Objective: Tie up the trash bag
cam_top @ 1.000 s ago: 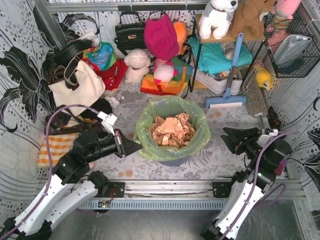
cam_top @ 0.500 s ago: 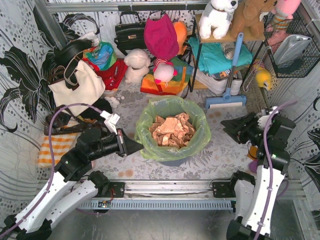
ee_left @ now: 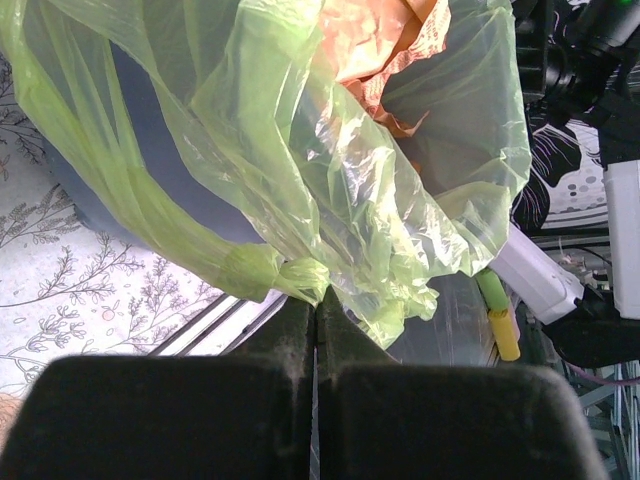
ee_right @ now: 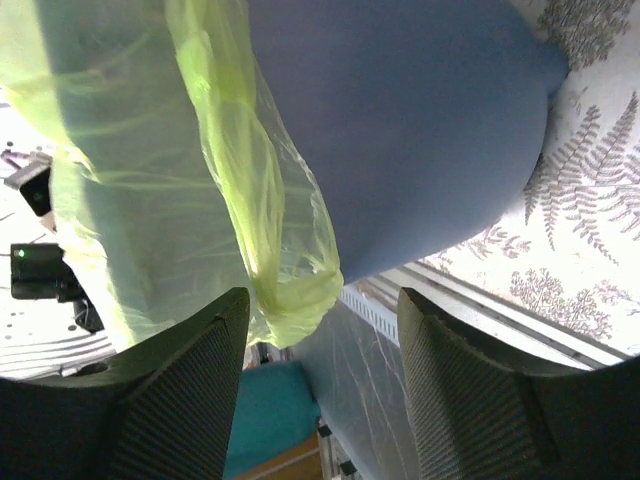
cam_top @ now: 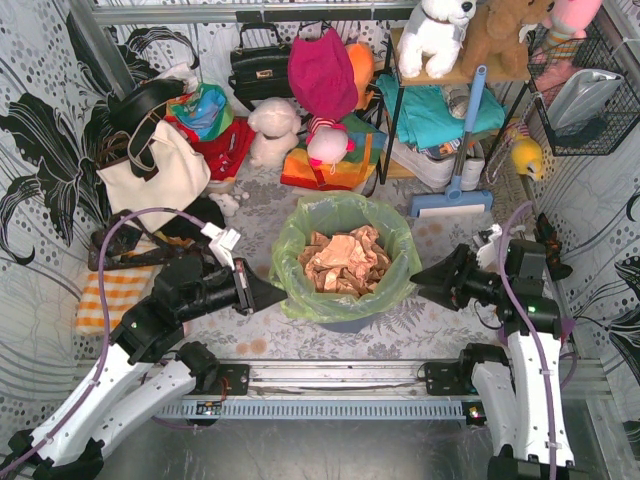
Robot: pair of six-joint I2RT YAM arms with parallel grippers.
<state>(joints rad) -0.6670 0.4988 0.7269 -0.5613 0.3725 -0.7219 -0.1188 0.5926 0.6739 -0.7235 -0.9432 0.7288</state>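
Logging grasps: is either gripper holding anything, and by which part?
Left gripper pinches the trash bag by its overhanging rim; right gripper is open, holding nothing.

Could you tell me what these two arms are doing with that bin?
They are working on the bag that lines the bin. The left gripper is shut on a bunched fold at the bag's left edge. The right gripper is open at the right edge, with the hem between its fingers. The bag is not yet tied: its mouth lies spread over the rim, with paper inside.
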